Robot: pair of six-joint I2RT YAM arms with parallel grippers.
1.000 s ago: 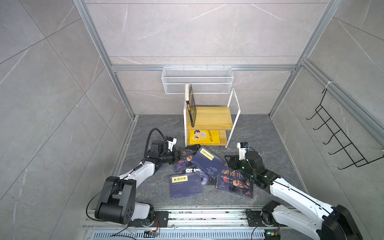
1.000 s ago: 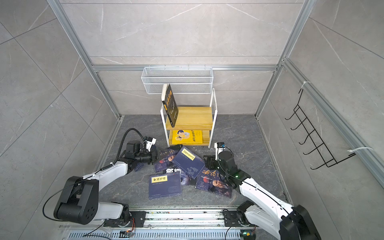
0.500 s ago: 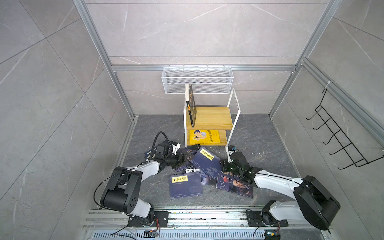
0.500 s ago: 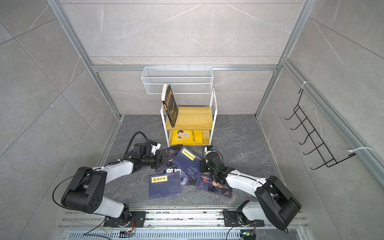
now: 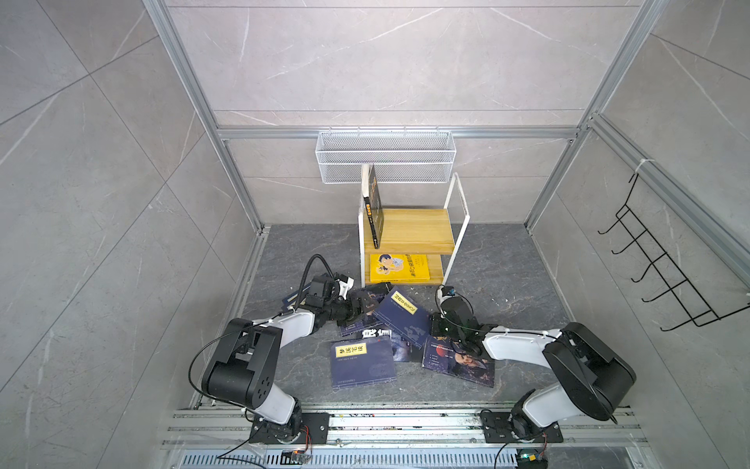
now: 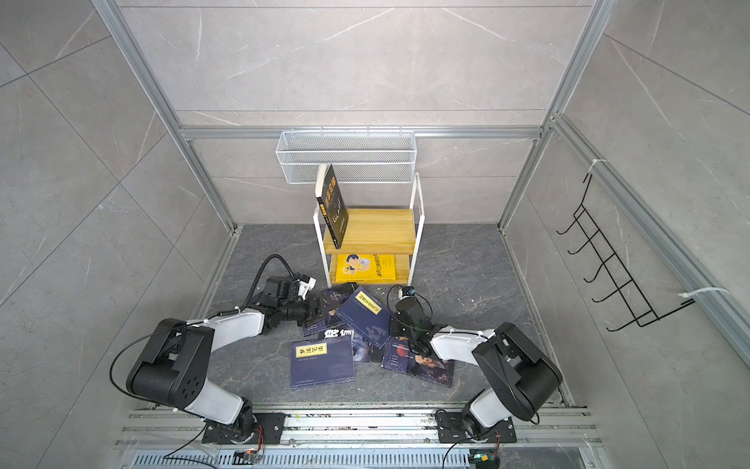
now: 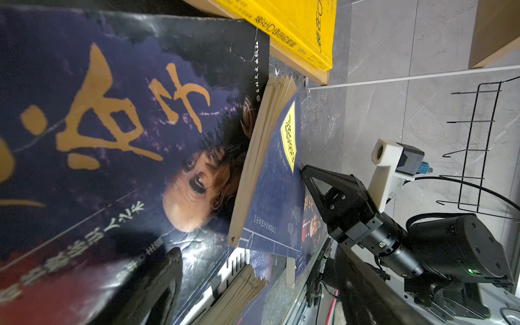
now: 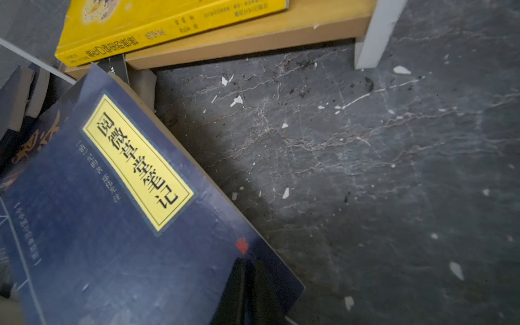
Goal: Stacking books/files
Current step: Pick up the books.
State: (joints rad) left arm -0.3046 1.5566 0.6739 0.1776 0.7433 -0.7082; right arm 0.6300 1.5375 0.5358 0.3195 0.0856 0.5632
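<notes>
**You:** Where are the books?

**Describer:** They lie in a loose heap on the grey table (image 5: pixel 507 284), just in front of the small wooden shelf (image 5: pixel 422 231). The tilted navy book (image 5: pixel 399 320), with a yellow label, rests on top of the heap. Near the front edge, the flat navy book (image 5: pixel 363 363) lies face up, also labelled. Beside it lies the portrait book (image 5: pixel 458 361). The black book with white characters (image 5: pixel 375 333) peeks out between them.

**You:** And my hands?

**Describer:** Your right hand (image 8: pixel 248 267) comes in low from the right. Its fingers are pressed together on the tilted navy book, pinching the edge that faces it. Your left hand (image 5: pixel 361 305) reaches in from the left over the calligraphy book (image 7: pixel 112 140), a dark cover with gold brushwork and an old man's face. This hand is spread wide: both blurred fingers show in your wrist view, far apart.

**You:** What is on the shelf?

**Describer:** The upright black book (image 5: pixel 375 211) leans on the top board. The yellow book (image 5: pixel 399 268) lies flat on the board below.
</notes>
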